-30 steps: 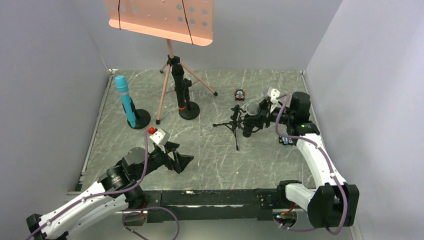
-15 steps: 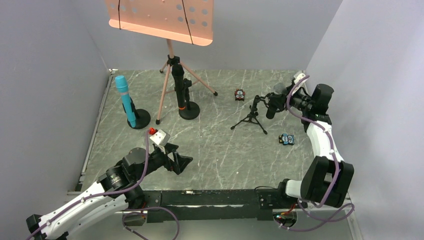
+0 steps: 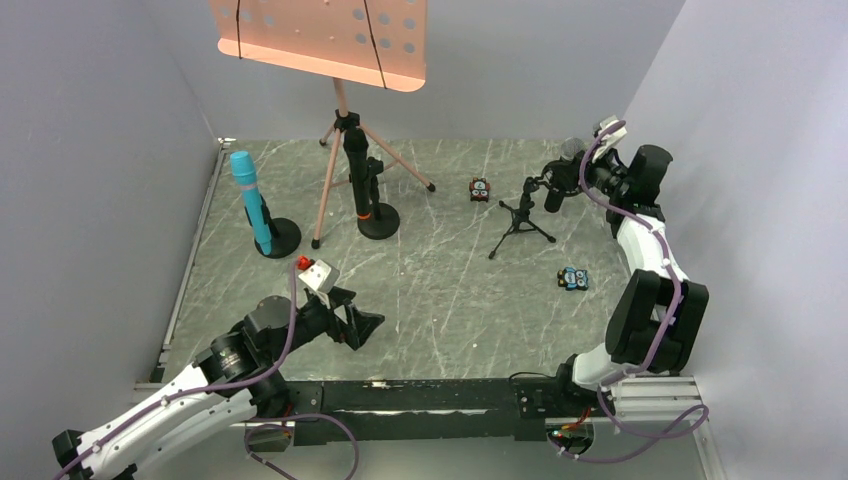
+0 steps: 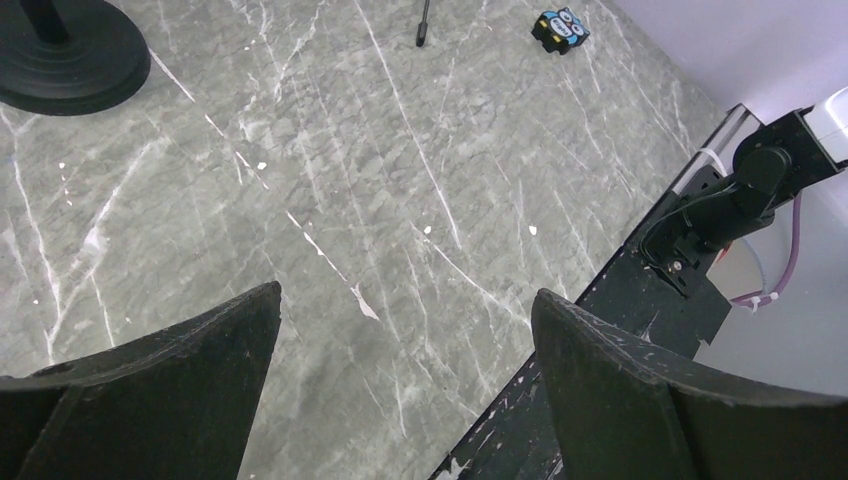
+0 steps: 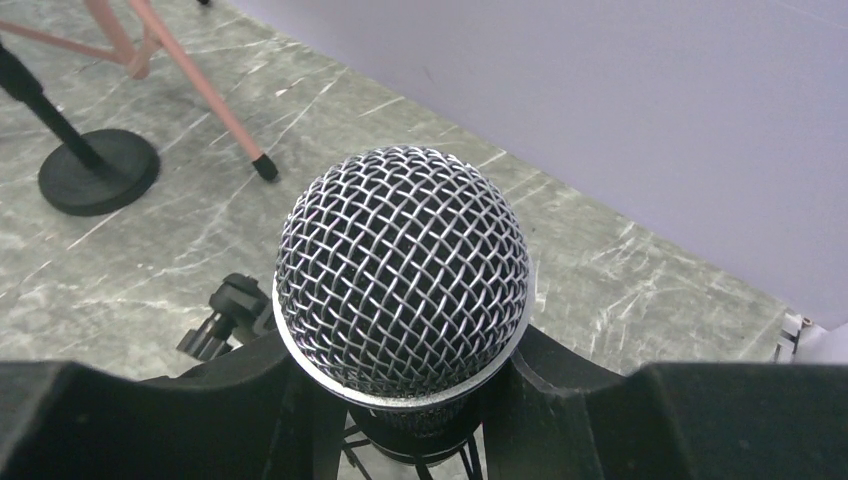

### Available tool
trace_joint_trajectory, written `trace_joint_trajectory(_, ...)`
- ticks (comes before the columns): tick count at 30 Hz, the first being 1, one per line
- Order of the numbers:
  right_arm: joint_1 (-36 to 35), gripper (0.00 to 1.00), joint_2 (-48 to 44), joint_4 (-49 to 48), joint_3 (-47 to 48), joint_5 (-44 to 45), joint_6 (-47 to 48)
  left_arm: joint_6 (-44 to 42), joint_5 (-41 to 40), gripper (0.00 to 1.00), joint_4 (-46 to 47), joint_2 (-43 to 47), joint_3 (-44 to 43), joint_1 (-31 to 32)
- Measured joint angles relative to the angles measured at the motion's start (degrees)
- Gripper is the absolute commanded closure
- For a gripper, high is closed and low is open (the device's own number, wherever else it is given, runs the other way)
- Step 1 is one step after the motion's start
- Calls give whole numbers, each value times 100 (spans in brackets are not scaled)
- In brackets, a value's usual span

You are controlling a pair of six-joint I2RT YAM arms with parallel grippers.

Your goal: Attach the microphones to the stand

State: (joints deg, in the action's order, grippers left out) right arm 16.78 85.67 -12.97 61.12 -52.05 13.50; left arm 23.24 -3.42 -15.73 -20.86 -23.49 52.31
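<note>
Right pincer (image 3: pixel 566 180) clamps the silver-mesh microphone (image 5: pixel 402 270) — left pincer (image 4: pixel 405 295) stands wide apart.

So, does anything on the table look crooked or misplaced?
Nothing is clearly wrong. The small black tripod stand at the far right seems joined to the silver-mesh microphone clamped in the right gripper; whether all its feet touch the table is unclear. The cyan-blue microphone and black microphone stand upright.

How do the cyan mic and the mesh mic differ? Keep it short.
The cyan mic is cyan-blue all over; the mesh mic is black with a silver head. The cyan mic stands ungripped, near upright on a round-base stand; the mesh mic sits gripped in the right pincer, by a small tripod. Both are stick mics.
</note>
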Motion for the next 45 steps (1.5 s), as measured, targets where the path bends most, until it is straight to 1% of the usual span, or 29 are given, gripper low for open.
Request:
trace_joint_trajectory(2,2,78,101,-85,55,111,-79,2,-4,1,-17,52,0,0)
trace_joint_trajectory(4,9,74,138,-131,66,166,-144,7,-9,1,-24,122,0,0)
trace_joint_trajectory(8,7,53,138,-164,66,212,-175,20,-37,1,-52,245,0,0)
trace_joint_trajectory(12,9,41,136,-210,24,212,-186,20,-52,1,-57,275,0,0)
trace_joint_trajectory(15,57,26,85,-310,-111,210,-254,20,-52,1,-81,275,0,0)
trace_joint_trajectory(17,105,20,0,-356,-221,205,-326,20,-52,1,-105,278,0,0)
trace_joint_trajectory(19,162,15,-153,-376,-337,203,-407,20,-50,1,-129,278,0,0)
trace_joint_trajectory(24,284,1,-640,-361,-372,199,-544,17,-50,1,-133,264,0,0)
trace_joint_trajectory(31,629,0,-1364,35,-365,-28,-564,-13,-74,1,-138,-55,-160,0)
trace_joint_trajectory(37,1019,0,-2020,905,-363,-197,-435,-22,-212,1,-151,-313,-455,-107)
trace_joint_trajectory(40,1134,0,-2439,1576,-352,-247,-256,-35,-157,1,-179,-450,-684,-485)
trace_joint_trajectory(43,1172,0,-2892,2293,-343,-249,-175,-131,127,1,-295,-682,-1075,-1268)
trace_joint_trajectory(45,1169,0,-3147,2643,-345,-251,-323,-219,396,1,-396,-824,-1333,-1816)
